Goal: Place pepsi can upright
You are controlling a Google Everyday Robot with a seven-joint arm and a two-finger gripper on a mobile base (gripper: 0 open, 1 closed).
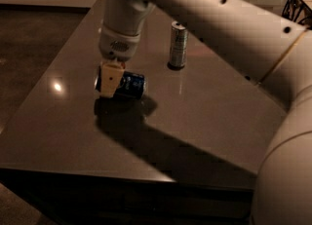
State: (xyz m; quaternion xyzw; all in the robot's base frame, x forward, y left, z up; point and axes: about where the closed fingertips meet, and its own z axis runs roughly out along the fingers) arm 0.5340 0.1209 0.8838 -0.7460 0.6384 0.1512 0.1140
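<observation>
Camera view: gripper (110,80) pointed down, tan fingers clamped on the dark blue pepsi can (131,84), which lay on its side over the glossy grey surface (209,121). Slim silver can (178,44) stood upright behind, apart.

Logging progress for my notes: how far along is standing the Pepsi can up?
Done: the gripper is clamped on the pepsi can over the table. In hand: the can is held on its side, not upright. Left: turn it onto an end, set it down apart from the silver can, release.
</observation>
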